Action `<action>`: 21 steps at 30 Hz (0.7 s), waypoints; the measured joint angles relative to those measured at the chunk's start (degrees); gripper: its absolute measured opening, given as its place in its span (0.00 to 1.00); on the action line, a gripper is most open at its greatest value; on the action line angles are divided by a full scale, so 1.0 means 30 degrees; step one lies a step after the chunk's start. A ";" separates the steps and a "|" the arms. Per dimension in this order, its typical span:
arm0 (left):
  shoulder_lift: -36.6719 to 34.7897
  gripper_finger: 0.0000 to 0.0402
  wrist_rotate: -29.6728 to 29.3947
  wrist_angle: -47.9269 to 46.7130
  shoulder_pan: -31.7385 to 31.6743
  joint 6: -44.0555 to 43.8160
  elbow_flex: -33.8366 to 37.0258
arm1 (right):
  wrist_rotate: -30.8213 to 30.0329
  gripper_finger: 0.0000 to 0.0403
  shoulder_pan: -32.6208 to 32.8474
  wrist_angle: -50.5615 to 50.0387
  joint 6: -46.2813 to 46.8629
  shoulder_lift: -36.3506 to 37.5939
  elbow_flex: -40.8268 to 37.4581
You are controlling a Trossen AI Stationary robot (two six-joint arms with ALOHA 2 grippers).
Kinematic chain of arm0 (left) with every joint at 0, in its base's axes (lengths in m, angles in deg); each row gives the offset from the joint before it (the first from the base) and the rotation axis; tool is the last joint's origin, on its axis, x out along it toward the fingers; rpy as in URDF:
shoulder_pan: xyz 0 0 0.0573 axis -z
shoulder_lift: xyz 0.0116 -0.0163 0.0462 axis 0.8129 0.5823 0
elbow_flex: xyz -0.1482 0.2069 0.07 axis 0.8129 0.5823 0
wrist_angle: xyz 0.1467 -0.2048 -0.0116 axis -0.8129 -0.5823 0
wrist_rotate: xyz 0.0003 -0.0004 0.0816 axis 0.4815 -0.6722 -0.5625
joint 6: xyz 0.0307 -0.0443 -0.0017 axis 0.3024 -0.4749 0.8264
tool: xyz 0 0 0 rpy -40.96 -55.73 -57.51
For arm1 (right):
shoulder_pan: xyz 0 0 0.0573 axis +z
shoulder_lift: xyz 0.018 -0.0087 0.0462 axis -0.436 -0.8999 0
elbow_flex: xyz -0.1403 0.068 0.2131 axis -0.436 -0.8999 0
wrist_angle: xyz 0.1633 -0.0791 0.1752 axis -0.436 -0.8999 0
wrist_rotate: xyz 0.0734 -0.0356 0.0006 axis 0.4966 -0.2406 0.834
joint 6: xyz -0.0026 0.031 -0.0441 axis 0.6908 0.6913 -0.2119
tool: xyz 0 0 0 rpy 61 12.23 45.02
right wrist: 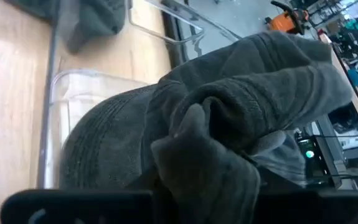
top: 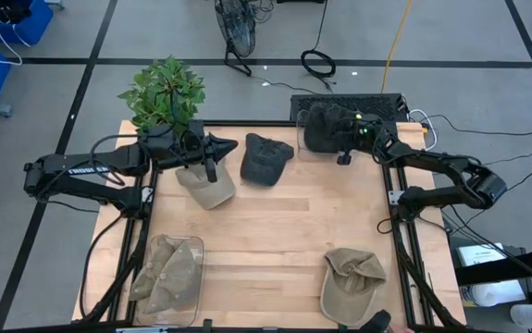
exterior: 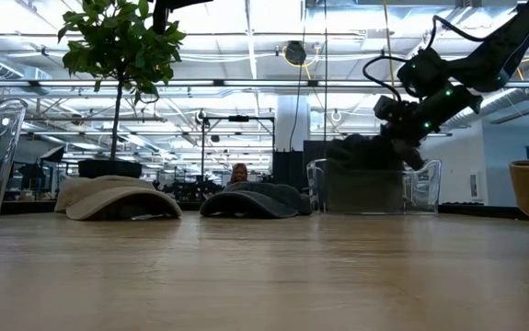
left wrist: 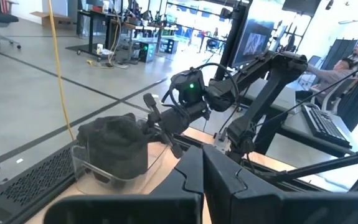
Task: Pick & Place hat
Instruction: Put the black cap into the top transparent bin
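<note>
Hovering at the clear bin [top: 314,129], the right end effector [top: 347,148] sits just beside the dark hat [top: 328,126] bunched inside; whether it grips I cannot tell. Another dark hat [top: 266,159] beside the bin looks unplaced. The right wrist view shows the folds closest. The left end effector [top: 212,157], closed and empty, waits over a tan hat [top: 206,185].

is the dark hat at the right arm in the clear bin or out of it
In. The dark hat sits bunched inside the clear bin at the table's far right, its crumpled top rising above the rim; the right tool is at its edge.
</note>
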 joint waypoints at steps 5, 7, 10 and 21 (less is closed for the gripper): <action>0.0000 0.02 0.0000 -0.0025 0.0003 -0.0373 0.0000 | -0.0671 0.32 -0.0004 -0.0412 0.0850 0.0155 0.0000; 0.0000 0.01 0.0000 -0.0029 0.0052 -0.0417 0.0000 | -0.1075 0.38 0.0003 -0.0282 0.1479 0.0292 0.0000; 0.0000 0.02 0.0006 -0.0007 0.0058 -0.0417 0.0000 | -0.1153 0.49 -0.0001 -0.0195 0.2359 0.0623 0.0000; 0.0000 0.03 0.0007 -0.0051 0.0052 -0.0293 0.0000 | -0.5982 0.83 0.0010 -0.0229 0.4943 0.3144 0.0000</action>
